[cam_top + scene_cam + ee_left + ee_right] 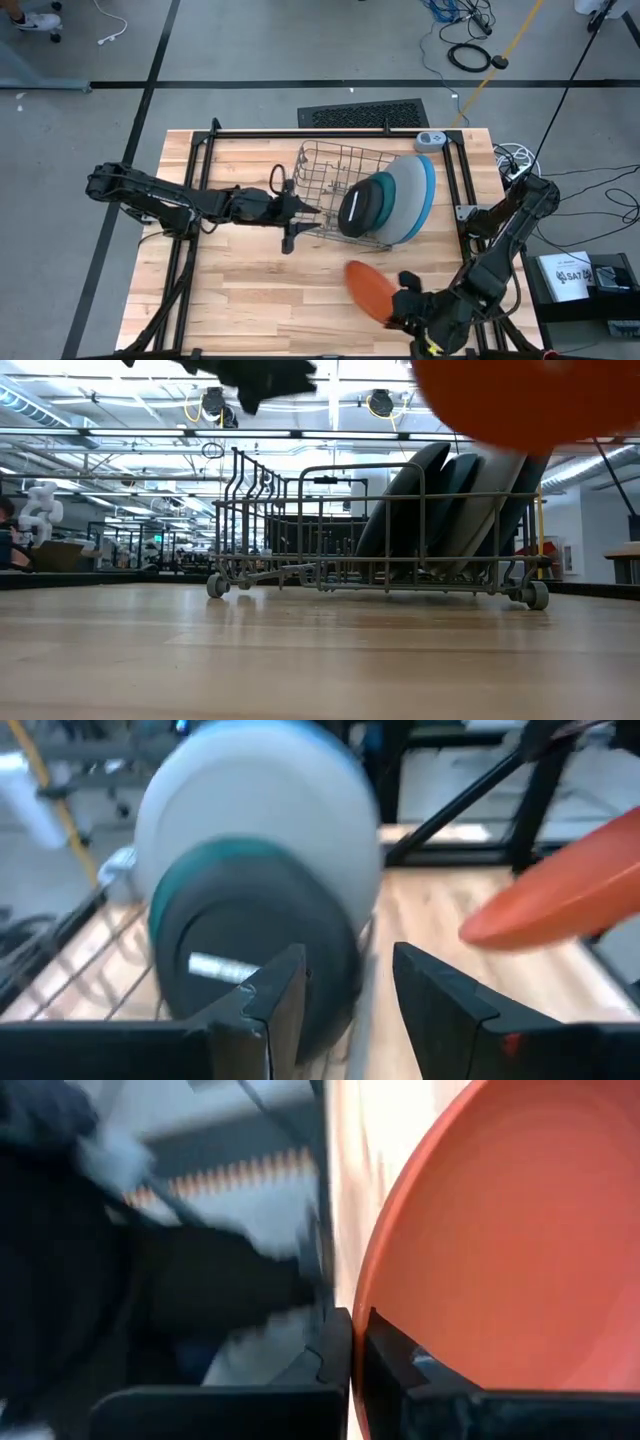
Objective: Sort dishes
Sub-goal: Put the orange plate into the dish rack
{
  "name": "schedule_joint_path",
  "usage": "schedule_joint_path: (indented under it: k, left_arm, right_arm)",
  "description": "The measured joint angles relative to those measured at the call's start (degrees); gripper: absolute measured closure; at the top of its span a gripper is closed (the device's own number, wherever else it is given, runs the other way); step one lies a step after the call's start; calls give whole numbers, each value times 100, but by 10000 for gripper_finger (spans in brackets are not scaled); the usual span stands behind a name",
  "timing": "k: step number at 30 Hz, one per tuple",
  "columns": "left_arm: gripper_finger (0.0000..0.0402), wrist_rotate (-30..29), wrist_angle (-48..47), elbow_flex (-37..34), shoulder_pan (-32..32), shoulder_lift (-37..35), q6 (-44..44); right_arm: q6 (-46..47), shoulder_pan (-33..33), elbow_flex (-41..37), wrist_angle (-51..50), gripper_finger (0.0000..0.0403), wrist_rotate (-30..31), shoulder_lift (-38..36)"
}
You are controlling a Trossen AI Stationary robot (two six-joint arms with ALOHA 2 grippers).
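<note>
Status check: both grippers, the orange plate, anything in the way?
Right gripper shut on orange plate, lifted off table. Left gripper open, empty, at dish rack. Other plates racked; path clear.

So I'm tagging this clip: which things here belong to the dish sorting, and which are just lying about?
Job:
orange plate, held by right gripper
black plate
teal plate
grey plate
blue plate
dish rack

Lying about:
small device
floor cables

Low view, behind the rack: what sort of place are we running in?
Probably a robotics lab or open workshop hall, not a kitchen. Behind the dish rack runs an exposed ceiling with strip lights; a small white robot figure stands at left; the high view shows loose cables on bare floor.
</note>
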Motion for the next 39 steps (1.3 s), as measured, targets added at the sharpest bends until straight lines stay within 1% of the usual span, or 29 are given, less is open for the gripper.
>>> schedule_joint_path:
  k: [2, 3, 5, 7, 10, 14, 17, 20, 23, 25, 28, 30, 34, 36, 39]
  left_arm:
    - [247, 83, 55, 0, -48, -176, 92]
    - [247, 86, 71, 1, -82, -275, 163]
    - [247, 54, 95, 1, -154, -539, 282]
    - [247, -110, 110, 1, -238, -836, 413]
    - [247, -486, -52, 1, -434, -1359, 792]
    - [247, -1295, -488, 2, -673, -2188, 1316]
    - [247, -1710, -1093, 9, -875, -2792, 1356]
    - [247, -1865, -1752, 2, -1091, -3212, 1192]
    - [247, -2105, -1809, -235, -1256, -3499, 1125]
    - [247, -2179, -1726, -440, -1304, -3635, 1205]
    - [247, -2215, -1485, -746, -1312, -3802, 1262]
    - [247, -2237, -1315, -840, -1308, -3862, 1294]
    - [247, -2228, -1125, -961, -1308, -3941, 1405]
    - [247, -2228, -1132, -978, -1308, -3952, 1405]
    - [247, -2223, -1135, -979, -1308, -3943, 1402]
  right_arm:
    - [-909, -166, 128, 542, 402, 356, 0]
    - [-1285, -268, 168, 797, 402, 634, 0]
    - [-1755, -517, 179, 1189, 402, 1215, -2]
    - [-1863, -812, 177, 1305, 402, 1597, -2]
    - [-1694, -1259, 176, 1315, 402, 1874, 14]
    - [-1631, -1832, 158, 1608, 402, 2195, 141]
    - [-1661, -2185, 51, 2149, 402, 2362, 259]
    - [-1487, -2452, -267, 2725, 403, 2368, 424]
    - [-1080, -2598, -837, 3432, 403, 2615, 483]
    - [-1091, -2665, -1314, 4370, 403, 2802, 473]
    - [-1613, -2744, -2003, 6120, 403, 2878, 472]
    - [-1778, -2814, -2360, 6938, 403, 2871, 460]
    - [-1503, -2982, -2848, 7069, 403, 2919, 474]
    - [-1313, -3077, -2999, 7129, 403, 2919, 468]
    - [-1279, -3199, -3130, 7200, 403, 2903, 463]
